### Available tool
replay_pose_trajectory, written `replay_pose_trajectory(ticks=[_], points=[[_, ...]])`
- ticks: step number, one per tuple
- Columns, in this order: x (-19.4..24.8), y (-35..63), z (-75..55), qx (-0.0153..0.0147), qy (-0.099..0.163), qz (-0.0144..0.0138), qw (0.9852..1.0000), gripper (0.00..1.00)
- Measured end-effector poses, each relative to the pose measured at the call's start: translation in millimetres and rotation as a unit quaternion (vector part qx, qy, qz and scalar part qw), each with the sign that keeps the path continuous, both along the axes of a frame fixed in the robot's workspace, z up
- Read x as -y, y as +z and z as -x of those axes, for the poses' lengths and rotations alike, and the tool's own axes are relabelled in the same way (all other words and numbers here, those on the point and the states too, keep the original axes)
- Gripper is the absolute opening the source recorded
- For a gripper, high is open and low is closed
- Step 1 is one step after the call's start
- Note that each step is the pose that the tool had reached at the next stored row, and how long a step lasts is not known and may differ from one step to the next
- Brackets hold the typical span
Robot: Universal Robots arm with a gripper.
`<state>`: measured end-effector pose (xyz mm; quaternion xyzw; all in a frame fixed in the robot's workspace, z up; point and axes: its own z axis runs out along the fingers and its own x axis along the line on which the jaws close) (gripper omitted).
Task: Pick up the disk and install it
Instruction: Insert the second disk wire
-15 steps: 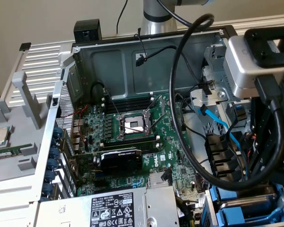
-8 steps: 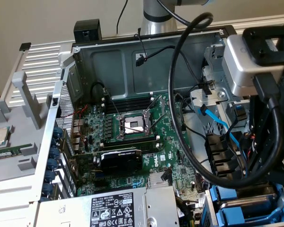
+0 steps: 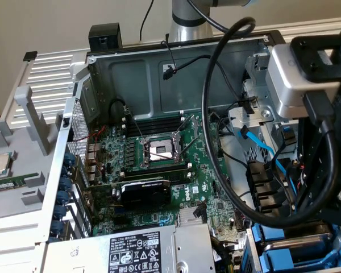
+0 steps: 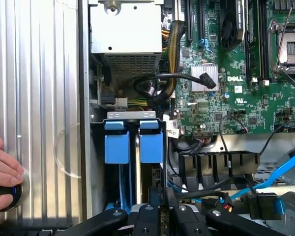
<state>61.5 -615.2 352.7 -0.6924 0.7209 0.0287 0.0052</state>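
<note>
Wrist view is showing the disk (image 4: 151, 145) standing edge-on in the drive cage (image 4: 132, 115), its metal body mostly hiding behind its blue frame. The gripper (image 4: 162, 191) is sitting just beside the disk's near end, partly cut off. Whether it is clamping anything cannot be told.

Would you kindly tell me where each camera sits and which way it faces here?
Exterior view: off the arm, above the open case, looking down at the motherboard; the arm's wrist shows.
Wrist view: on the wrist, looking down at the blue drive frames; gripper and a person's hand show.
Shared: motherboard and blue frames.
</note>
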Motion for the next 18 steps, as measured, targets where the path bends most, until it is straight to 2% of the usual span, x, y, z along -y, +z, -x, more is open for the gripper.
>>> replay_pose_trajectory(ticks=[2, 5, 18], points=[[-1.6, 0.1, -0.2, -0.0006, 0.0, 0.0045, 1.0, 0.16], [-5.1, 0.0, -0.5, -0.0018, 0.0, 0.0084, 1.0, 0.16], [-5.3, -3.1, -3.1, -0.0029, 0.0, 0.0089, 1.0, 0.16]])
